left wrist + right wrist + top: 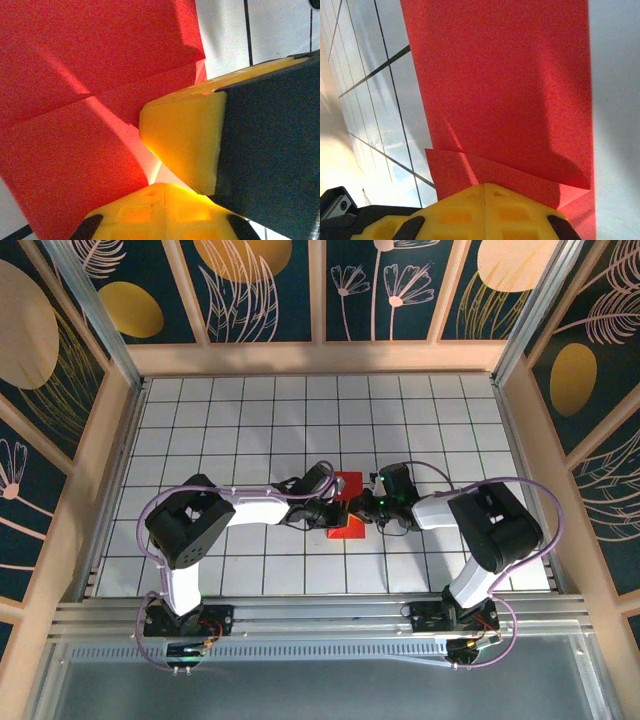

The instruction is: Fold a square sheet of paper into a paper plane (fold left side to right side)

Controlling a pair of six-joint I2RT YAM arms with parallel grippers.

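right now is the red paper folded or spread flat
Folded: the red paper shows creases and overlapping layers in both wrist views.

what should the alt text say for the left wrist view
A creased bright red square sheet of paper fills the upper left of the view, lying on a white gridded table. The left gripper is shut, and its yellow pads meet at the sheet's lower right edge.

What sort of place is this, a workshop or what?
Probably a robot test booth: a white gridded table walled by leaf-patterned panels, with the left arm and right arm bolted at its near edge, meeting over a red sheet of paper.
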